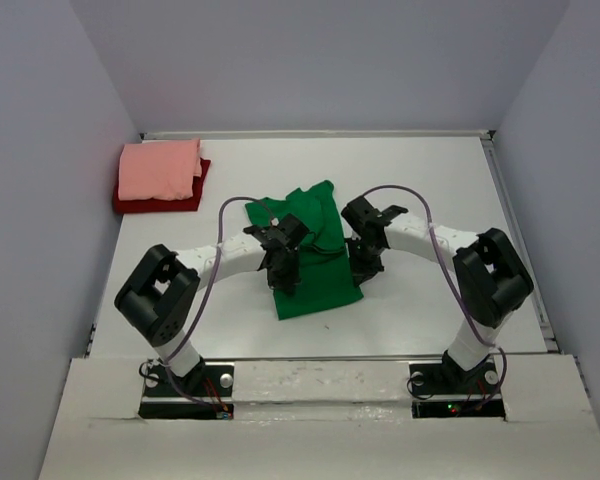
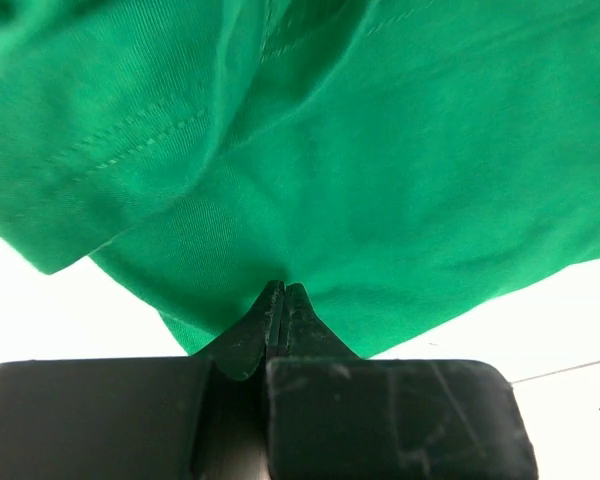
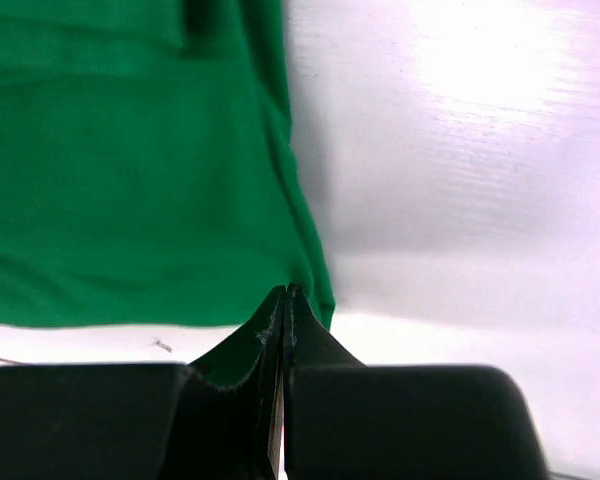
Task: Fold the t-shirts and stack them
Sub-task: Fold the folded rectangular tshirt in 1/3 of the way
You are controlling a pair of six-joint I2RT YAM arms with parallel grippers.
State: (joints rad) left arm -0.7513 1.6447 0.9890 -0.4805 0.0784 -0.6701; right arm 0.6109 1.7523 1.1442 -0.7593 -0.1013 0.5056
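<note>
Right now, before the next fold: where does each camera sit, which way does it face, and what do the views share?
Top external: above and behind the bases, looking down on the table; shows left arm, right arm, green t-shirt, pink t-shirt stacked on dark red t-shirt.
Left wrist: on the left hand, looking along its shut fingers into green cloth.
Right wrist: on the right hand, facing the shirt's edge and bare table.
Shared: all three show the green t-shirt.
</note>
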